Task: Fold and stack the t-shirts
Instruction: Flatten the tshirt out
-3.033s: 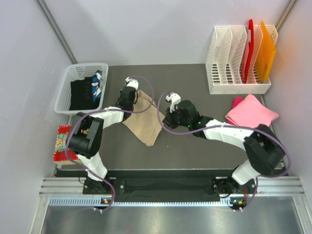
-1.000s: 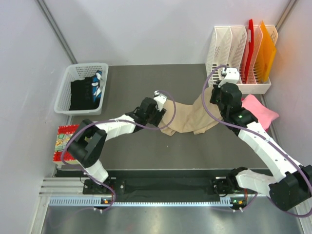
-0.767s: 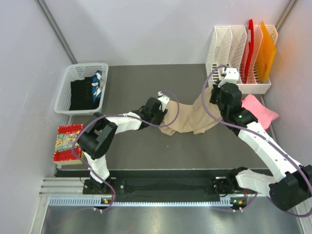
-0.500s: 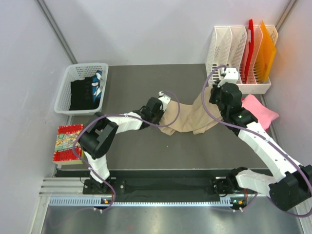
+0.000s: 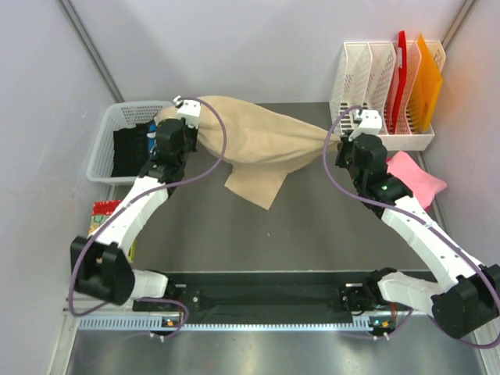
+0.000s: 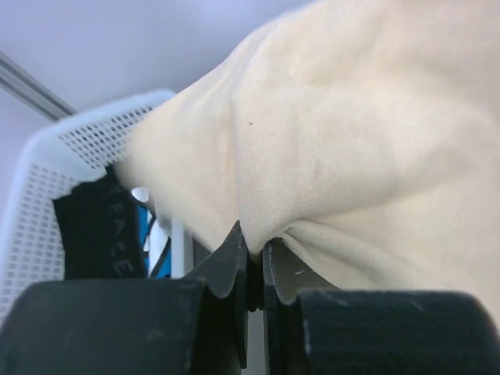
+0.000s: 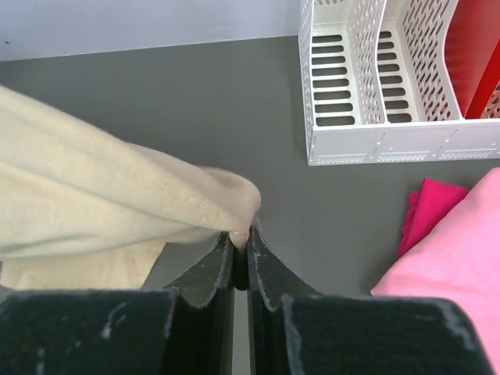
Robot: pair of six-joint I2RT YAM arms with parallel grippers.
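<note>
The left gripper (image 6: 250, 251) and right gripper (image 7: 241, 238) each pinch 1 end of the beige t-shirt (image 5: 258, 141), stretched between them; its bunched folds hide 1 corner of the white basket (image 5: 109, 137).

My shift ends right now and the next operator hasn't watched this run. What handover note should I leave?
Left gripper: shut on one end of the beige t-shirt.
Right gripper: shut on the other end.
Shirt hangs stretched between them above the table, a flap drooping mid-span.
Pink t-shirt lies folded by the file rack; dark clothes in the basket.
Done: pink looks folded.
Left: lay beige flat, fold, stack on pink.
</note>
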